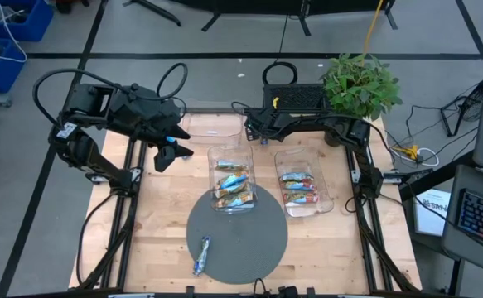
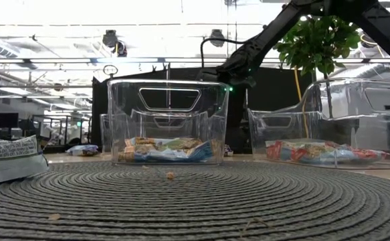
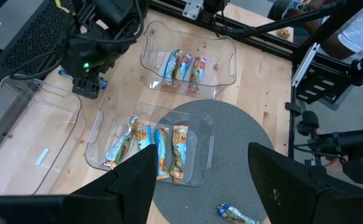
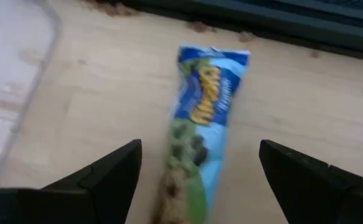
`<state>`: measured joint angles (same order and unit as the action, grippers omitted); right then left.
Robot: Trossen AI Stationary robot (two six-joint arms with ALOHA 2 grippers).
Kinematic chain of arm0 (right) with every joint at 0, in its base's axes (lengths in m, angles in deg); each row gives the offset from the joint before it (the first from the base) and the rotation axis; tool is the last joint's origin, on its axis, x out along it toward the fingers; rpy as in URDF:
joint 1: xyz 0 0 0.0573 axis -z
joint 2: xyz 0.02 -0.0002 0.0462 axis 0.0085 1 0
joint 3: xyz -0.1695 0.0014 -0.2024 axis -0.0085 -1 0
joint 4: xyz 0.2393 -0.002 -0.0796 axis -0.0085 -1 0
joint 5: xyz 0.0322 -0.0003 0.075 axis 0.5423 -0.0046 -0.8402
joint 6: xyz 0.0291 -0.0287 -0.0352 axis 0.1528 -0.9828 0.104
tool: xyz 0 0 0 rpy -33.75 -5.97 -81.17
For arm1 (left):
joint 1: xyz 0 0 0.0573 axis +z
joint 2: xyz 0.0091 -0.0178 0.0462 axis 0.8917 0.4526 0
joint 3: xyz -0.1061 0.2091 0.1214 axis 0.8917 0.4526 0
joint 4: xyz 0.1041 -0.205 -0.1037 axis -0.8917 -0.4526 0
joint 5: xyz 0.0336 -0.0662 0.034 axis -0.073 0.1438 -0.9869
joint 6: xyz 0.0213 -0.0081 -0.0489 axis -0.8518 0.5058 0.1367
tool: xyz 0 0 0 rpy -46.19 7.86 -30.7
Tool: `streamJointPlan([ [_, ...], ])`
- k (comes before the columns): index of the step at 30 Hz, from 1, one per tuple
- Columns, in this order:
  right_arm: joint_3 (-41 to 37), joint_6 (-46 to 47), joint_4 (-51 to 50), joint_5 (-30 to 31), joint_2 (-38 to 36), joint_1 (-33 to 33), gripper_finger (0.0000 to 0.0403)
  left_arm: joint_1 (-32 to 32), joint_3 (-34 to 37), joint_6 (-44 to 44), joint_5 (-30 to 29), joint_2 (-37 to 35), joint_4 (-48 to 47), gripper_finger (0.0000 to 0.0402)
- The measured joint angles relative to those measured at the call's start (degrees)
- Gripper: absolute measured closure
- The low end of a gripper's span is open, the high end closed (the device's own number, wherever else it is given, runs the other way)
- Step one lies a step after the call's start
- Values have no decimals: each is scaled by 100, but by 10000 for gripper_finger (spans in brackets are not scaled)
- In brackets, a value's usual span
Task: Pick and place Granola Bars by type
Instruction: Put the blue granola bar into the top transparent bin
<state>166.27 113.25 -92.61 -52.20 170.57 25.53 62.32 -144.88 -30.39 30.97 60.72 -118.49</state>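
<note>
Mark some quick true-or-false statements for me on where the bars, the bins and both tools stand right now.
1. One granola bar lies loose on the gray mat, outside every bin. True.
2. The right tool is shut on a blue bar. False: its fingers stand open on either side of the blue bar, which lies on the wooden table.
3. The right bin holds bars with red markings. True.
4. The rear bin is packed with bars. False: no bars show in it.
5. The left tool carries a bar. False: it is open and empty, above the table's left side.
</note>
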Motion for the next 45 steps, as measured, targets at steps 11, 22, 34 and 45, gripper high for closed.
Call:
streamJointPlan([
  [11,-3,82,-12,-155,40,0,139,0,-1,-72,13,0,0,149],
  [22,-3,16,221,-608,40,0,372,-2,0,-75,125,0,-4,149],
  [34,-11,-483,-761,-433,-499,-271,393,11,-2,-310,361,0,24,149],
  [45,-8,-1068,-1413,378,-1853,-686,395,11,-2,-643,83,0,46,149],
])
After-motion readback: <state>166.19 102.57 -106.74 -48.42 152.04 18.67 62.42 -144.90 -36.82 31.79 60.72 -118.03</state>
